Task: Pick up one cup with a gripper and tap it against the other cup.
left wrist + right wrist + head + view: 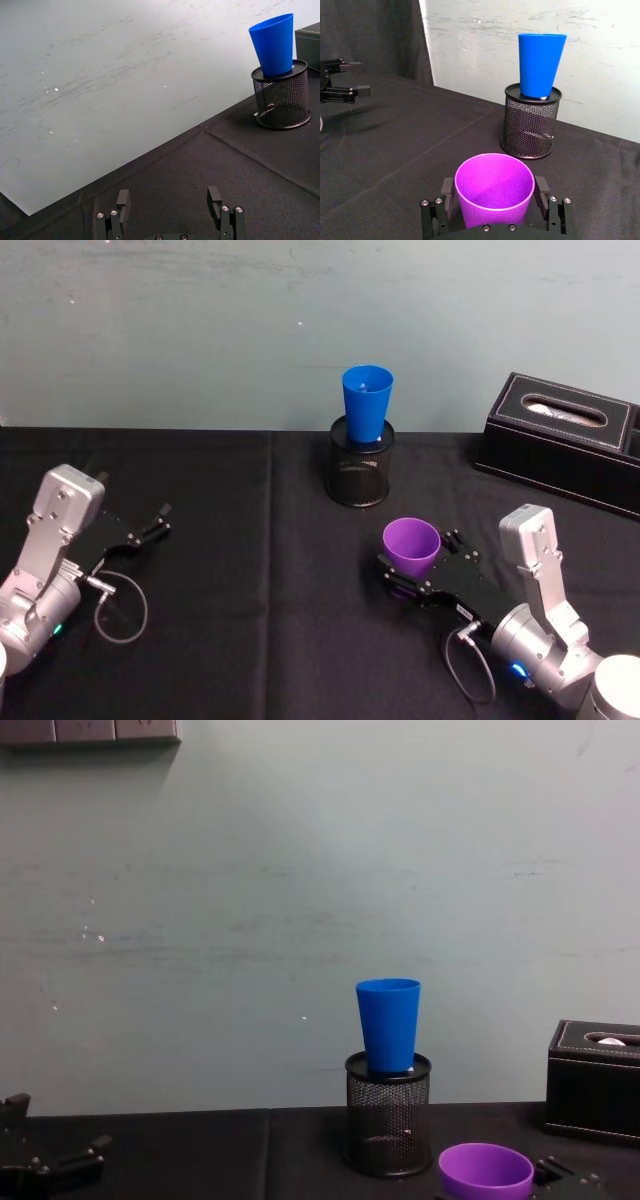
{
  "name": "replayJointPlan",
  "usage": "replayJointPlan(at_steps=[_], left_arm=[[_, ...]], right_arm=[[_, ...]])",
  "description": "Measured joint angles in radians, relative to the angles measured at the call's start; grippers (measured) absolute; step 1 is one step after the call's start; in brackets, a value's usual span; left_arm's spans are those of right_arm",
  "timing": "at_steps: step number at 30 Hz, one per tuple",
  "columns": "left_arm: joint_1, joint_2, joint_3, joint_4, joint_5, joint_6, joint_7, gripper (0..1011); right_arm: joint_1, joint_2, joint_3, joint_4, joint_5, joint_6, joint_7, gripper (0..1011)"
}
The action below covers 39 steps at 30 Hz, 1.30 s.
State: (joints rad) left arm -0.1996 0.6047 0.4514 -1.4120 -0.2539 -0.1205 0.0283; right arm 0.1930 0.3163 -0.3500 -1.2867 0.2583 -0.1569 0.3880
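A tabletop [250, 640] draped in black cloth runs up to a pale grey-green wall [200, 330]. Taking the head view as a clock face, with 12 o'clock at the wall, a black leather-look rectangular tissue box [560, 455] with white stitching sits at about 2 o'clock, close to the far edge.

The right arm, silver with a cylindrical wrist and a grey cable, reaches in from 5 o'clock. Its black two-fingered right gripper [494, 195] is open around the purple cup, one finger on each side of the cup. The left arm lies at 8 o'clock, well apart from both cups. The left gripper [168, 197] hangs low over the cloth, its two fingers spread wide with nothing between them.

A black mesh pen holder [361, 475], round and upside down, stands near 12 o'clock. The bright blue plastic tapered cup [367, 400] stands upright on its flat, closed top, mouth up, and rises well above the mesh rim.

The purple plastic tapered cup [411, 545], wide-mouthed and shorter than the blue one, is upright with its mouth up at about 4 o'clock. From it, the blue cup lies at roughly 11 o'clock, with a clear gap between them. Whether its base rests on the cloth cannot be told.
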Motion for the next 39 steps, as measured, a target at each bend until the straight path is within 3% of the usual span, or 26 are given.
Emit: replayJointPlan(at_steps=[12,22,39], left_arm=[[0.0,0.0,0.0,0.0,0.0,0.0,0.0,1011],[0.0,0.0,0.0,0.0,0.0,0.0,0.0,1012],[0.0,0.0,0.0,0.0,0.0,0.0,0.0,1011]], right_arm=[[0.0,0.001,-0.001,-0.001,0.0,0.0,-0.001,1003],[-0.001,0.002,-0.002,-0.002,0.0,0.0,-0.003,783],[-0.001,0.002,-0.002,-0.003,0.0,0.0,-0.006,731]])
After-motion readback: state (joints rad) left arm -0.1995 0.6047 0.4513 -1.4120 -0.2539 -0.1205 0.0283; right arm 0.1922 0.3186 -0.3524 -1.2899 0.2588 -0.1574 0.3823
